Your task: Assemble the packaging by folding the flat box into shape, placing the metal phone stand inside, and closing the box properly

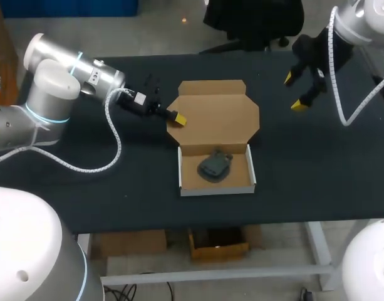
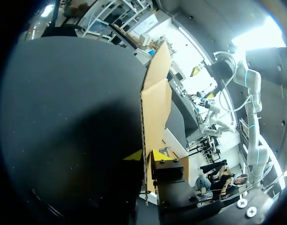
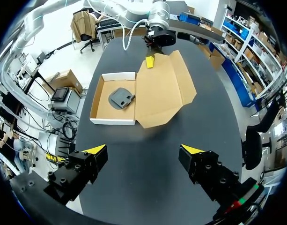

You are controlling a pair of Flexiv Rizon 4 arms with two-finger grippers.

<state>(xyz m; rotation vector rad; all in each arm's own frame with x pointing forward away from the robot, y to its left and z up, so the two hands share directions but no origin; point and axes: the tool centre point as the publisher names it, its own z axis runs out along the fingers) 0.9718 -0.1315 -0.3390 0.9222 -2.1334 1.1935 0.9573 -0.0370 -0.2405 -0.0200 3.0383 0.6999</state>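
The cardboard box (image 1: pixel 217 190) stands folded as a white-walled tray near the table's middle, and the dark metal phone stand (image 1: pixel 214 166) lies inside it. Its brown lid (image 1: pixel 220 116) lies open behind the tray. My left gripper (image 1: pixel 178 118) is closing on the lid's left edge. In the left wrist view the lid (image 2: pixel 156 98) runs edge-on between the yellow tips of that gripper (image 2: pixel 145 156). My right gripper (image 1: pixel 295 91) hangs open over the far right of the table, holding nothing. The right wrist view shows its open fingers (image 3: pixel 144 151) well short of the tray (image 3: pixel 97 101), stand (image 3: pixel 121 98) and lid (image 3: pixel 164 89).
The black table (image 1: pixel 304 169) carries only the box. Bare surface lies to the left, right and front of the tray. My left arm's cable loops over the table at the left.
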